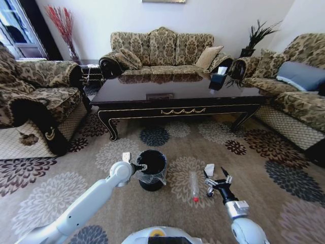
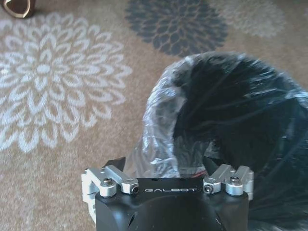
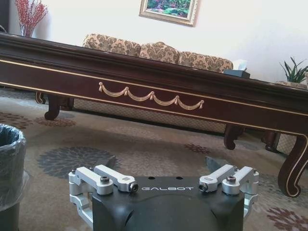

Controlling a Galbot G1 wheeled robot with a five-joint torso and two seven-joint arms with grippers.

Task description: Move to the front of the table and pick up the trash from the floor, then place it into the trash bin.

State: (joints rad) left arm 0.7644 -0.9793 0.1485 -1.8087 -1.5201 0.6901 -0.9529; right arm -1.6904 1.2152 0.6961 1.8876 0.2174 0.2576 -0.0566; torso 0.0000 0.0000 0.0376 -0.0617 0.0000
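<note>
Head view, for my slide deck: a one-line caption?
Left hand at the trash bin; right hand open beside bottle on floral carpet.

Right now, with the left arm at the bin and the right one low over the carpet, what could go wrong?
The left gripper sits at the trash bin rim against its clear liner; it could snag the liner or tip the bin. The bottle lies flat and round beside the open right gripper, so a grasp may roll it away. The paper scrap lies close by and could get pushed.
</note>
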